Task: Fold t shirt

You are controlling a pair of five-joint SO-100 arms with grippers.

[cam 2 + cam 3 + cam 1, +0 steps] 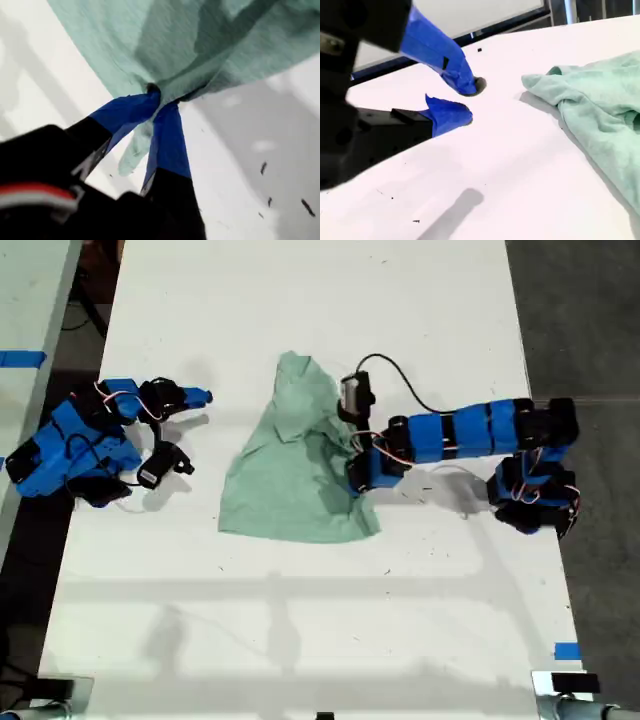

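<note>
The pale mint-green t shirt (pixel 290 475) lies rumpled in the middle of the white table, its wide hem toward the near edge. My first gripper (pixel 353 468) reaches in from the exterior view's right and is shut on a bunched fold of the t shirt (pixel 200 45); in the first wrist view its blue fingertips (pixel 150 107) pinch the cloth. My second gripper (pixel 196 408) rests low over the table at the exterior view's left, apart from the t shirt (pixel 590 110). It (pixel 466 102) is nearly shut with nothing between its fingers.
The white table (pixel 300 620) extends well beyond the shirt on all sides. A blue tape mark (pixel 567 651) sits near the table's edge at the exterior view's lower right. A second light surface (pixel 25 300) stands past a dark gap at the exterior view's left.
</note>
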